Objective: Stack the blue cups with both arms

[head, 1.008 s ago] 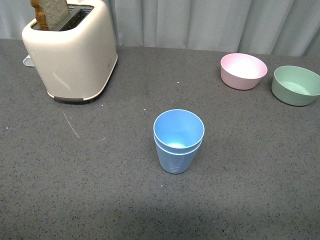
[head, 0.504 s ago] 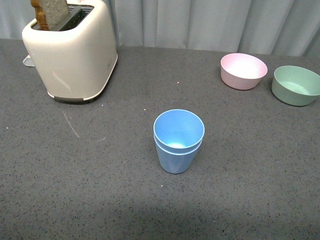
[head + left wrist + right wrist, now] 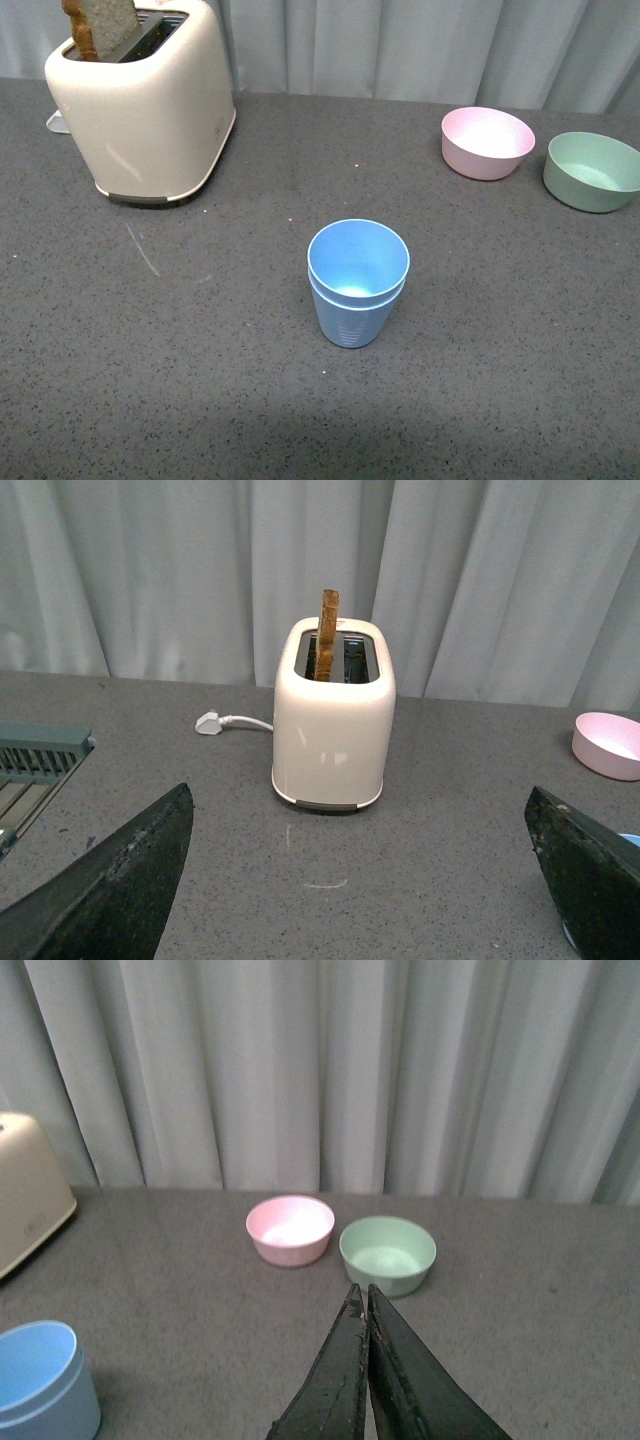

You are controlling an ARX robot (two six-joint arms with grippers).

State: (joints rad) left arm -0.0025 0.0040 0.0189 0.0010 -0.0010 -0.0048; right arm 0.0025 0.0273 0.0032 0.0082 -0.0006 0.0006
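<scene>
blue cups (image 3: 357, 283) seen nested upright mid-table, toaster (image 3: 140, 100) far left, left gripper (image 3: 360, 880) held wide apart, right gripper (image 3: 366, 1305) pressed together, empty

cups (image 3: 357, 283) mid-bench (image 3: 200, 400), open bench all round; toaster (image 3: 140, 100) far left, bowls (image 3: 487, 142) far right, well apart.

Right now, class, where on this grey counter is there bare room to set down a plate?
Bare counter lies between the cream toaster and the stacked light blue plastic cups, and all along the near edge. Crowded: the far right, where the pink bowl and green bowl sit.
</scene>
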